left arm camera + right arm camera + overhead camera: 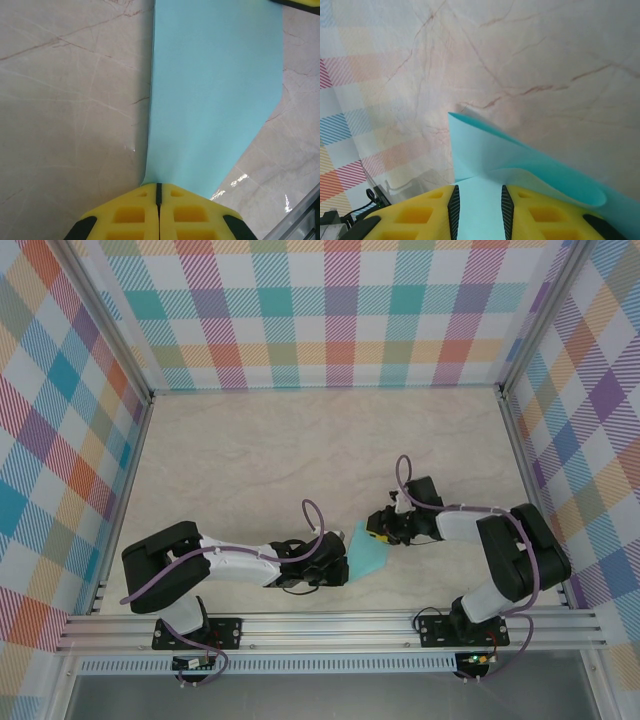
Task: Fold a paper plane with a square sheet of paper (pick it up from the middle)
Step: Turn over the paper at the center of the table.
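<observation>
The scene is enclosed on three sides by plaid walls [320,310] in pastel checks. Within them a pale, marble-patterned table [300,450] is spread, its far part left bare. Along the near edge a silver metal rail [330,625] is laid, and the bases of both arms are bolted to it.

The left arm [200,565] is stretched low towards the right and the right arm [510,550] is bent back towards the left, so that the two wrists are brought close together near the front middle of the table.

Between them the square sheet of paper [365,555] is found, turquoise-teal and unmarked. In the left wrist view it [215,90] is seen fanning out from the yellow fingertips, narrow at the grip and wider farther away, with one slanted edge on the right. In the right wrist view it [520,165] is seen doubled over, a curled upper layer lying above a flat lower one, with one sharp corner pointed away from the fingers. Whether the sheet is resting on the table cannot be told.

The left tool [340,562] is clenched on the near end of the sheet; its yellow fingers [159,187] are pressed together, and the paper is pinched in the seam between them.

The right tool [383,532] is placed at the opposite end of the sheet. Its fingers [480,192] are held apart, and teal paper is seen in the gap between them; a firm hold on it is not shown.
</observation>
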